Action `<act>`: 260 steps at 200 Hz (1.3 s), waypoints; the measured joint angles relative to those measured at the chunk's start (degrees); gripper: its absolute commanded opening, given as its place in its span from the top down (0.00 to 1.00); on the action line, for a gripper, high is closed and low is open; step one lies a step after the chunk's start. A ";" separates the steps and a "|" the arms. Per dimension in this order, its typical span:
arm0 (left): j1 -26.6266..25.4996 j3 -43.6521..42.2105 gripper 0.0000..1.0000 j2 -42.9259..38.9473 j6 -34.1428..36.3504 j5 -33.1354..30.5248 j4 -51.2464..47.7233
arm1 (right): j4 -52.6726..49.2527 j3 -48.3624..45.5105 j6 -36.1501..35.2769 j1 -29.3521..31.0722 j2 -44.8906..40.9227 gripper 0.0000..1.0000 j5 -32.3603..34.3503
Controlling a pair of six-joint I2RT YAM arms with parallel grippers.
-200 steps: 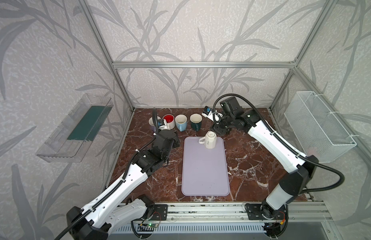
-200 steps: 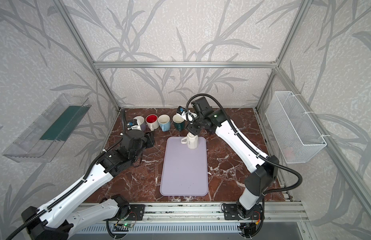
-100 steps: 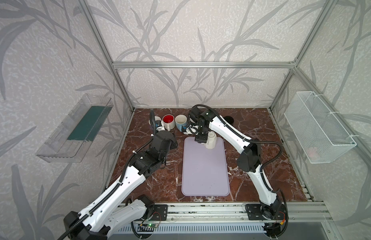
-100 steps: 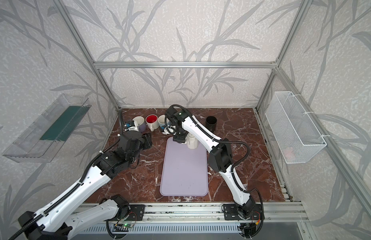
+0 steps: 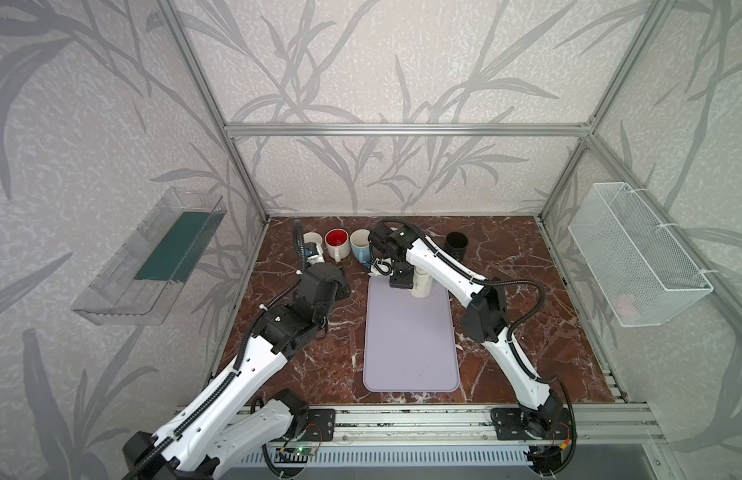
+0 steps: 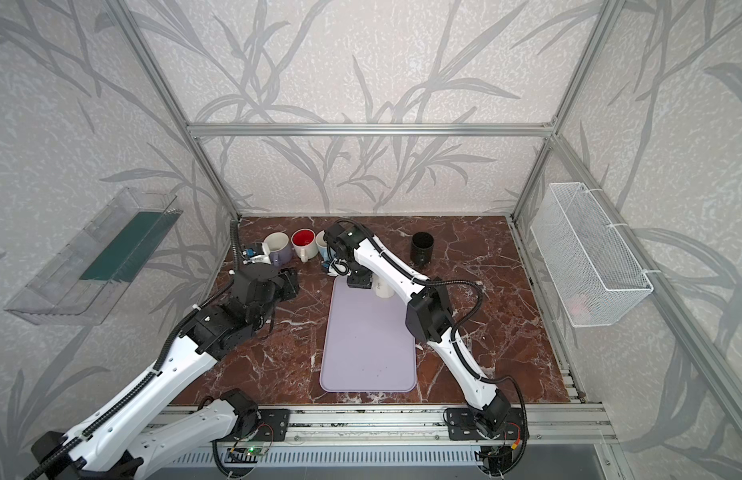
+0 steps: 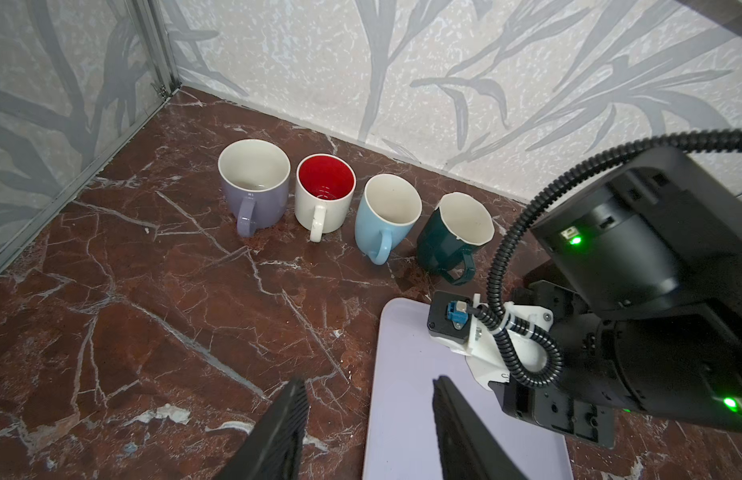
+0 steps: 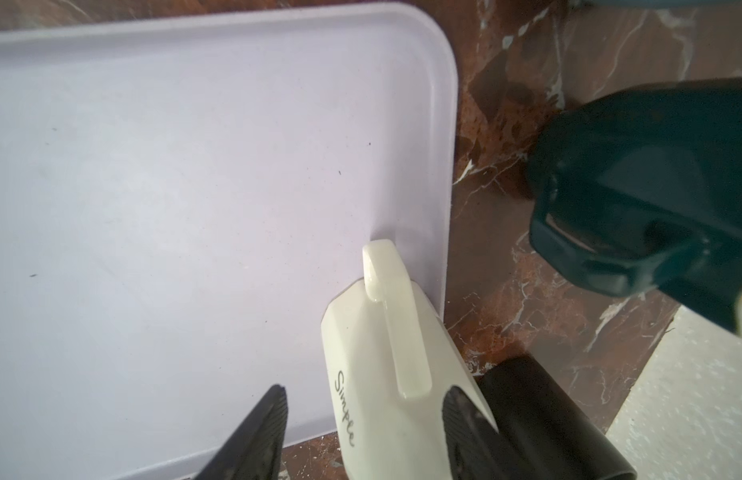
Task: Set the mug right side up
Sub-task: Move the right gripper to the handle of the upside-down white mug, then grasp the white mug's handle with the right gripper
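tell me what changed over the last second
The right gripper came down from above, turning, to the cream mug at the far end of the mat. Its open fingers are now over the mug's handle side, not yet around it. Nothing was taken hold of or let go. The cream mug, mat, row of mugs and open left gripper stayed about where they were.

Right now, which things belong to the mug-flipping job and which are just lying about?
Job: cream mug; right claw over its handle side; lavender tray under it.

Lying about: purple mug; red-lined mug; blue mug; green mug; black cup; wire basket; clear wall bin; left claw.
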 measured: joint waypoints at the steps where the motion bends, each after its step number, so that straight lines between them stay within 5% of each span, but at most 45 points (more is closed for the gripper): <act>1: 0.00 0.00 0.48 -0.07 0.00 0.00 0.00 | 0.00 0.00 -0.02 0.00 0.11 0.38 0.07; 98: 0.26 0.00 0.48 -0.50 -0.20 0.57 -0.70 | 1.01 1.79 -3.08 -0.17 3.85 0.39 4.00; 260: 0.52 0.00 0.48 -0.50 -0.17 0.87 -0.68 | 4.96 1.73 -7.37 -0.50 6.54 0.55 6.84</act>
